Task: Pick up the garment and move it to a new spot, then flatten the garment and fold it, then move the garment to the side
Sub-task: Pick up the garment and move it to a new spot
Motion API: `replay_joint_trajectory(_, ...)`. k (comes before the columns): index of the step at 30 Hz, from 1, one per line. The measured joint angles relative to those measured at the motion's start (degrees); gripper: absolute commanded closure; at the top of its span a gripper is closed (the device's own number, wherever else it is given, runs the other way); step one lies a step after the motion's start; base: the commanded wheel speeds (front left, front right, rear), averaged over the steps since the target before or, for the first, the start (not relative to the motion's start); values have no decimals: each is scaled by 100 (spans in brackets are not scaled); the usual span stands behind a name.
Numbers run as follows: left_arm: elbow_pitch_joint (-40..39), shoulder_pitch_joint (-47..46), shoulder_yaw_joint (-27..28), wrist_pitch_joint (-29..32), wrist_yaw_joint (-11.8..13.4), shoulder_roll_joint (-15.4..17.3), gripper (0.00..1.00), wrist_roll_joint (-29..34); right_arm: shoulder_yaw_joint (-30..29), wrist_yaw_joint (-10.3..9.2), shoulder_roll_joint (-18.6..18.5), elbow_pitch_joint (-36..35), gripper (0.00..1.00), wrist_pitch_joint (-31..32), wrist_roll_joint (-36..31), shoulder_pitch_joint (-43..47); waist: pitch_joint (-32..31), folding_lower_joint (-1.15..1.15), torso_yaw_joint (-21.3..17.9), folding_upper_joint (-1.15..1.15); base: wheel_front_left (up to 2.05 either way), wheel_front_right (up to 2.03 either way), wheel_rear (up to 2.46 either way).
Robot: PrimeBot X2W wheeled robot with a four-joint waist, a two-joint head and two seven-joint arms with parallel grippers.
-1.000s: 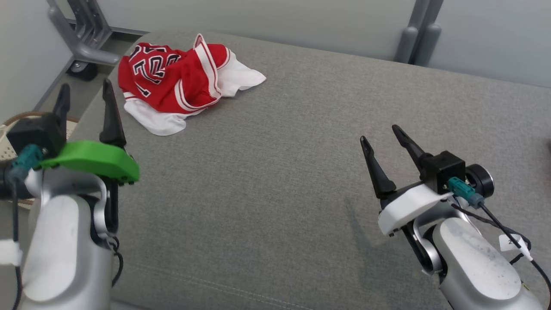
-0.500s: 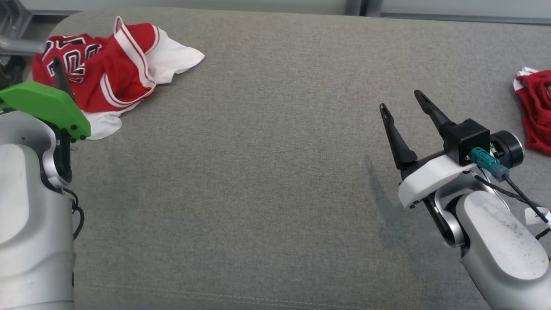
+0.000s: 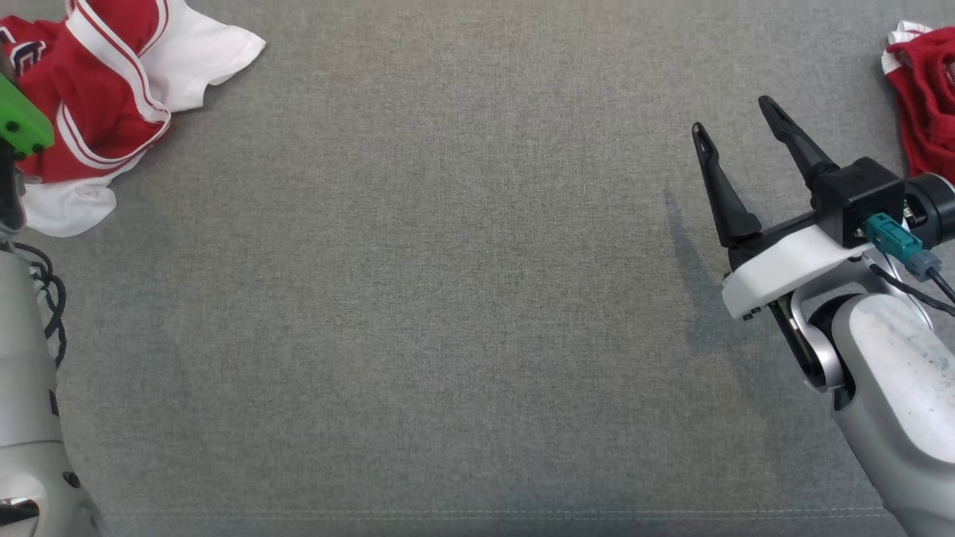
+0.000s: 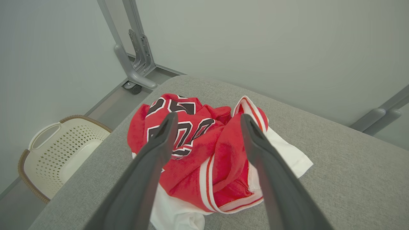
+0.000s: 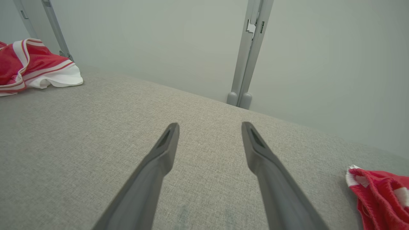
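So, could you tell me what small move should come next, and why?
Probably lower the left gripper onto the crumpled red jersey: its open fingers frame the bunched cloth without gripping it, while the right gripper hangs open over grey cushion.

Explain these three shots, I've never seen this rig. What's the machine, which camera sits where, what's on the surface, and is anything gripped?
It is a wheeled robot with two arms, each ending in a gripper with two long dark fingers. One picture comes from a camera on its head, looking down at the work. The other two come from a camera on each wrist, looking along that arm's own fingers.

In the head view the right gripper hangs over a grey padded surface, jaws apart, with nothing between them. The left wrist view shows the left gripper, also open and empty, aimed at a crumpled red and white jersey near the surface's corner. A second red garment lies at the right edge. A white laundry basket stands on the floor beside the surface. Nothing is held.
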Motion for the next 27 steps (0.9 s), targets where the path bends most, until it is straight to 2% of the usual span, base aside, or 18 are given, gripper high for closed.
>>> replay_joint_trajectory(6, 224, -296, 244, 49, 1, 131, 0, -1, -47, 0, -46, -241, 0, 53, -118, -229, 379, 0, -102, 0, 0, 0, 0)
replay_joint_trajectory(13, 559, -525, 389, 99, 1, 131, 0, -5, -111, -1, -129, -390, 0, 58, -159, -349, 713, 0, -225, 0, 0, 0, 0)
replay_joint_trajectory(23, 981, -548, 414, 100, 1, 157, 0, -3, -125, -1, -175, -521, 0, 110, -174, -450, 950, 0, -390, 0, 0, 0, 0)
replay_joint_trajectory(27, 1159, -548, 493, 40, 1, 276, 0, 13, -157, -1, -197, -587, 0, 110, -197, -457, 1035, 1, -470, 0, 0, 0, 0)
